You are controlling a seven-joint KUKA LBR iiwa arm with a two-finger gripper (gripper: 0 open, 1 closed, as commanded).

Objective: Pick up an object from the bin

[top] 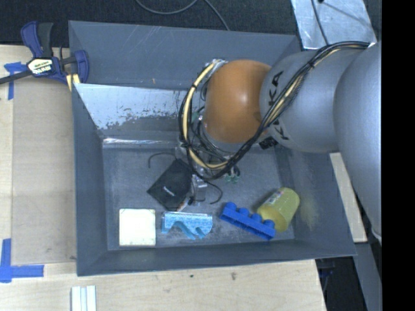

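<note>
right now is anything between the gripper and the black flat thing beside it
Nothing visible does. The gripper is right at the edge of the black flat thing, mid-bin. The light blue piece, blue brick and white block lie below them in the view.

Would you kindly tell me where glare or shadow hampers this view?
Camera view: bright reflection on the bin's back wall; soft highlight on the orange cover; the arm's shadow darkens the floor round the black flat object, so the pincer there is hard to read.
</note>
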